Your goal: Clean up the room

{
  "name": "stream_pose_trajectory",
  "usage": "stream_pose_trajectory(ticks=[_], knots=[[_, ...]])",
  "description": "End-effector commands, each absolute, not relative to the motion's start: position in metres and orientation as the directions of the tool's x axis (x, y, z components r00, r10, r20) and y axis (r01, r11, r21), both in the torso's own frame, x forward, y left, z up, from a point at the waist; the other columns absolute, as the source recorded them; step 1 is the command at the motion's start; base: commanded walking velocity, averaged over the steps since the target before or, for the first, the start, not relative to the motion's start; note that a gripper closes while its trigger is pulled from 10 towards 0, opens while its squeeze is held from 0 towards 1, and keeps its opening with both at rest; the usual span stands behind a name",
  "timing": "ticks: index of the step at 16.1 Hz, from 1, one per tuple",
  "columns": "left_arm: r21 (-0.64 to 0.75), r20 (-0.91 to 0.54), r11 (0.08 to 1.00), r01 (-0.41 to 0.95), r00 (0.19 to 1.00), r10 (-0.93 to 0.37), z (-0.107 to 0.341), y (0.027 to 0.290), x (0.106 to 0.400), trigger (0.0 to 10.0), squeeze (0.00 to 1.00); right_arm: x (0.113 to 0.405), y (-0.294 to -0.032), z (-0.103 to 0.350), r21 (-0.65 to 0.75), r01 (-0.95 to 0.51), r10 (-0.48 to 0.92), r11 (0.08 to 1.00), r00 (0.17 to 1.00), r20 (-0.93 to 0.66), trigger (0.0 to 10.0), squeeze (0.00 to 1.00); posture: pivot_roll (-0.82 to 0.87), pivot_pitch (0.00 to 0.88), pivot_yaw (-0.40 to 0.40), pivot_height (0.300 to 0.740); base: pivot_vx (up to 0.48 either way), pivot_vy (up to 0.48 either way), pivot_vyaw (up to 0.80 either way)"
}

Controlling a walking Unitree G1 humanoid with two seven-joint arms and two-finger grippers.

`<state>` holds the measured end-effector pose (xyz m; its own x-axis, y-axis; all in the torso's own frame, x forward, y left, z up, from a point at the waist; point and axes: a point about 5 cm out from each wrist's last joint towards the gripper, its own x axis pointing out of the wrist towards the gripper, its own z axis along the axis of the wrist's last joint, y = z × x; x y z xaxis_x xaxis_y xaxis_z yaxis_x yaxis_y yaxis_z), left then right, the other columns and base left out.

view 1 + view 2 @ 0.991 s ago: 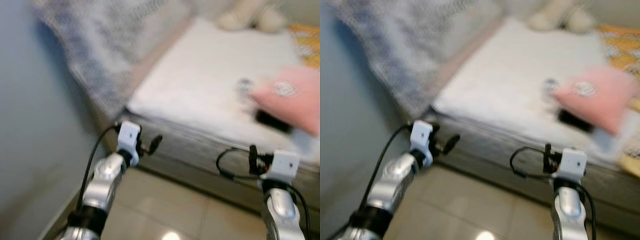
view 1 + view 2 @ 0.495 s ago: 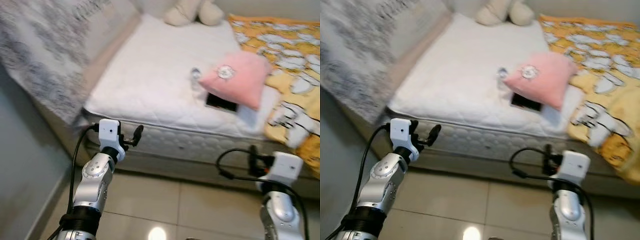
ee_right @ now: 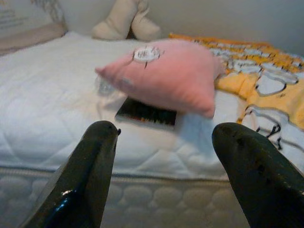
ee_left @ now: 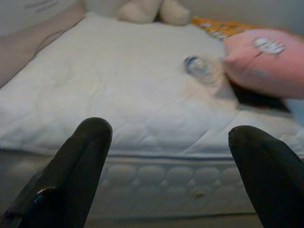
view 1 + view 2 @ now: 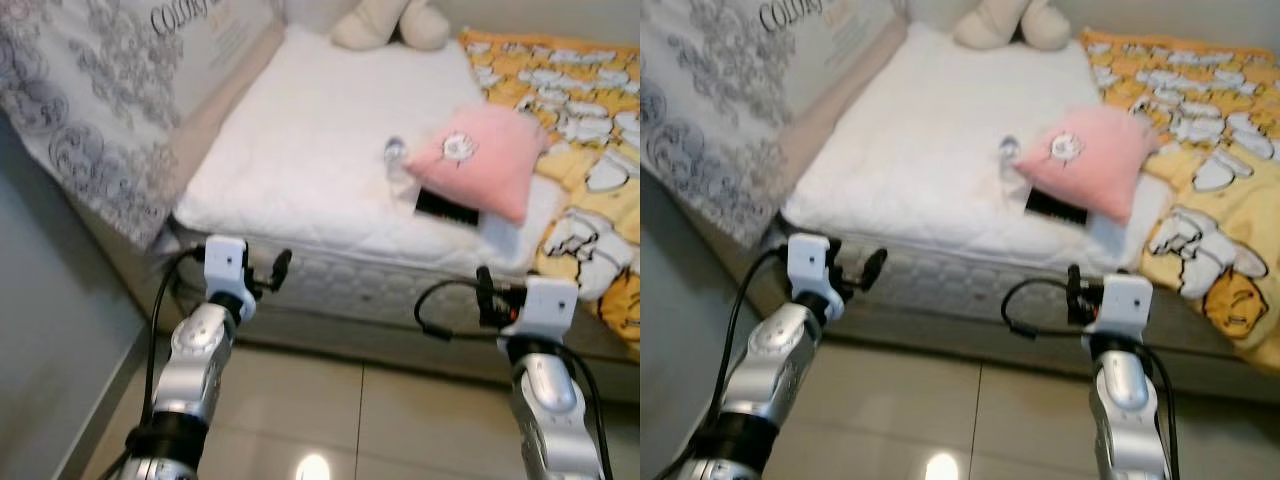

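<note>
from the left eye view, we face a bed point(image 5: 300, 150) with a bare white mattress, our landmark. a pink pillow point(image 5: 480, 165) lies on the mattress toward its right side, partly over a dark flat thing point(image 5: 447, 207). a clear plastic bottle point(image 5: 396, 160) lies just left of the pillow, touching or nearly touching it. a yellow cartoon blanket point(image 5: 570, 130) covers the bed's right part, and a cream plush toy point(image 5: 385, 22) sits at the far end. a patterned grey sheet point(image 5: 90, 110) hangs along the bed's left side. our left claw point(image 5: 278, 268) and right claw point(image 5: 484, 290) hang in front of the bed's near edge, above the tiled floor point(image 5: 330, 410).

in the right eye view, the same scene holds.

in the left wrist view, the left claw point(image 4: 166, 142) is spread wide, holding nothing, aimed over the mattress toward the bottle point(image 4: 199, 66).

in the right wrist view, the right claw point(image 3: 164, 142) is also spread and empty, pointing at the pillow point(image 3: 166, 73) and the dark flat thing point(image 3: 147, 111) under it.
</note>
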<state>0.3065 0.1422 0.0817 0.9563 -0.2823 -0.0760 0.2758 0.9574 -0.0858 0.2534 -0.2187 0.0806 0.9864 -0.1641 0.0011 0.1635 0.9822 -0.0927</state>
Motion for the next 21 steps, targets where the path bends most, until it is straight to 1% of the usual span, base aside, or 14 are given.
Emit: stream_pose_trajectory(ticks=[1,2,4,8,12,15,18,21], knots=[[-0.072,-0.026,0.945,0.320,0.946,-0.323,0.093,0.135,0.311,10.0,0.00,0.254,-0.220,0.080,-0.101,0.168,-0.170,0.981,0.986,-0.006,10.0,0.00,-0.11,0.000,0.018,0.740,0.480,0.000,0.00],[-0.072,-0.025,0.941,0.332,0.942,-0.334,0.094,0.133,0.312,10.0,0.00,0.255,-0.219,0.078,-0.104,0.165,-0.168,0.981,0.986,-0.018,10.0,0.00,-0.11,0.000,0.022,0.740,0.480,0.000,0.00],[-0.066,-0.024,0.932,0.355,0.934,-0.358,0.094,0.130,0.313,10.0,0.00,0.254,-0.217,0.077,-0.085,0.166,-0.168,0.983,0.986,-0.017,10.0,0.00,-0.11,0.000,0.029,0.740,0.480,0.000,-0.73],[-0.066,-0.029,0.931,0.359,0.932,-0.361,0.094,0.129,0.314,10.0,0.00,0.253,-0.218,0.077,-0.092,0.177,-0.178,0.980,0.984,-0.012,10.0,0.00,-0.12,0.000,0.033,0.740,0.480,0.000,-0.64],[-0.063,-0.023,0.923,0.380,0.924,-0.383,0.094,0.123,0.314,10.0,0.00,0.255,-0.220,0.079,-0.118,0.178,-0.182,0.977,0.983,-0.020,10.0,0.00,-0.12,0.000,0.034,0.740,0.480,0.000,0.00],[-0.064,-0.024,0.921,0.385,0.922,-0.387,0.093,0.123,0.314,10.0,0.00,0.254,-0.217,0.078,-0.097,0.166,-0.168,0.981,0.986,-0.012,10.0,0.00,-0.12,0.000,0.034,0.740,0.477,0.000,-0.70],[-0.055,-0.025,0.916,0.397,0.917,-0.399,0.092,0.120,0.313,10.0,0.00,0.254,-0.217,0.080,-0.108,0.167,-0.168,0.980,0.986,-0.006,10.0,0.00,-0.12,0.000,0.036,0.740,0.466,0.000,0.00],[-0.057,-0.016,0.914,0.403,0.915,-0.404,0.094,0.117,0.314,10.0,0.00,0.260,-0.224,0.095,-0.125,0.191,-0.187,0.974,0.981,0.042,10.0,0.00,-0.13,0.000,0.038,0.740,0.461,0.000,0.00]])
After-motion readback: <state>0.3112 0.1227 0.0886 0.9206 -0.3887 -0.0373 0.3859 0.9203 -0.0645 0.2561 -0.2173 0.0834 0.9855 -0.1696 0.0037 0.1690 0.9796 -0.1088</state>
